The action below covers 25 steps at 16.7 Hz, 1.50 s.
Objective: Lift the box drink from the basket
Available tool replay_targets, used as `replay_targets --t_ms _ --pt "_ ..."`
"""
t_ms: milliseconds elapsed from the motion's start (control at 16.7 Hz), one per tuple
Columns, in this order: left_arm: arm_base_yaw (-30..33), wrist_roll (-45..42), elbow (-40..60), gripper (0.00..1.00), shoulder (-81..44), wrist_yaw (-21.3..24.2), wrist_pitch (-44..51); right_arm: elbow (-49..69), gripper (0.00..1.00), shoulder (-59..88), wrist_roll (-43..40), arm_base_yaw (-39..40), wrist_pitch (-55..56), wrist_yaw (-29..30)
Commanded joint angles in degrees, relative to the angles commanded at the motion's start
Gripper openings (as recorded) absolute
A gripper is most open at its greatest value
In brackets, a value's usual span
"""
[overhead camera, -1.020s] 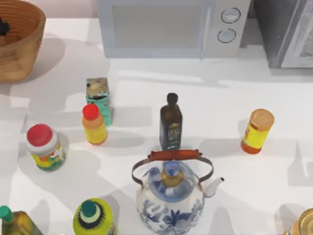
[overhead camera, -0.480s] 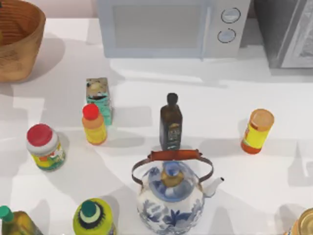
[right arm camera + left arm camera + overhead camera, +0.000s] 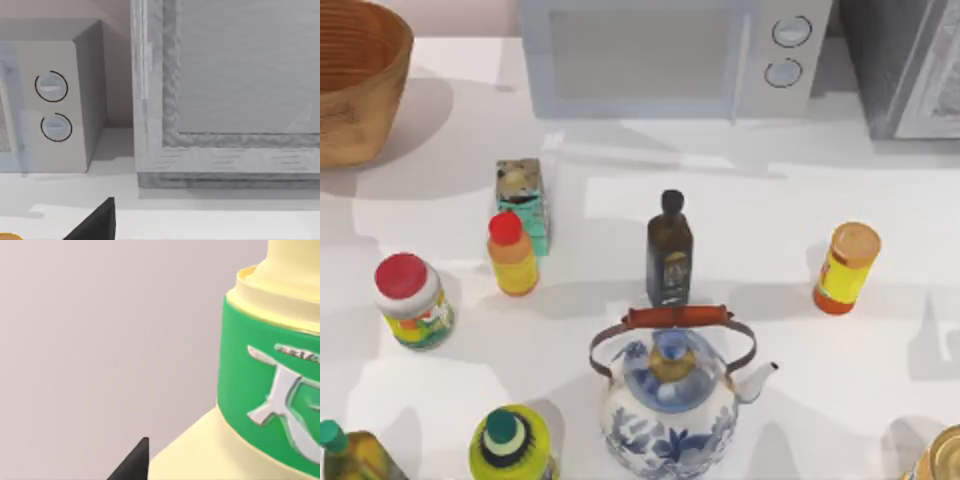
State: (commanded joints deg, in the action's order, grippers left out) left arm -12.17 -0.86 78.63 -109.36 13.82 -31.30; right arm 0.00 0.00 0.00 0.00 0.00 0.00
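Microwave (image 3: 55, 100) with two dials beside a grey cabinet (image 3: 230, 95) — on white table (image 3: 200, 220)

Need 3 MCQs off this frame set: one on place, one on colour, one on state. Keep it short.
1. Where is the basket in the top view?
A. far left corner
B. near right corner
C. centre, by the teapot

2. What colour is the cap of the jar at the table's left?
A. blue
B. red
C. black

3. How does the dark bottle stand?
A. lying on its side
B. upside down
C. upright

Answers:
1 A: the woven rim sits at the top view's upper left, beside the microwave.
2 B: the wide round lid is red.
3 C: its black cap is on top and its base rests on the table, behind the blue-and-white teapot.
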Motion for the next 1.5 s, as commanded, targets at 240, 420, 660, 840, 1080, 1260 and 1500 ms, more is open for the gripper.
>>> replay_targets --t_ms 240,420,660,840,1080,1260,1500 --pt "0.0 0.0 0.9 0.0 1.0 0.0 2.0 0.0 1.0 0.0 0.0 0.0 0.0 0.0" --pt "-0.1 -0.1 0.7 0.0 0.8 0.0 1.8 0.0 1.0 0.0 0.0 0.0 0.0 0.0" --pt "0.6 0.4 -4.1 0.0 5.6 -0.8 3.9 0.0 1.0 0.0 0.0 0.0 0.0 0.0" --pt "1.8 0.6 -11.2 0.0 15.5 -2.0 6.5 0.0 1.0 0.0 0.0 0.0 0.0 0.0" --pt "3.9 0.5 -24.2 0.0 35.5 -4.3 11.0 0.0 1.0 0.0 0.0 0.0 0.0 0.0" --pt "5.8 0.5 -36.0 0.0 53.6 -6.3 15.2 0.0 1.0 0.0 0.0 0.0 0.0 0.0" --pt "8.3 0.6 -52.6 0.0 77.8 -9.3 21.4 0.0 1.0 0.0 0.0 0.0 0.0 0.0"
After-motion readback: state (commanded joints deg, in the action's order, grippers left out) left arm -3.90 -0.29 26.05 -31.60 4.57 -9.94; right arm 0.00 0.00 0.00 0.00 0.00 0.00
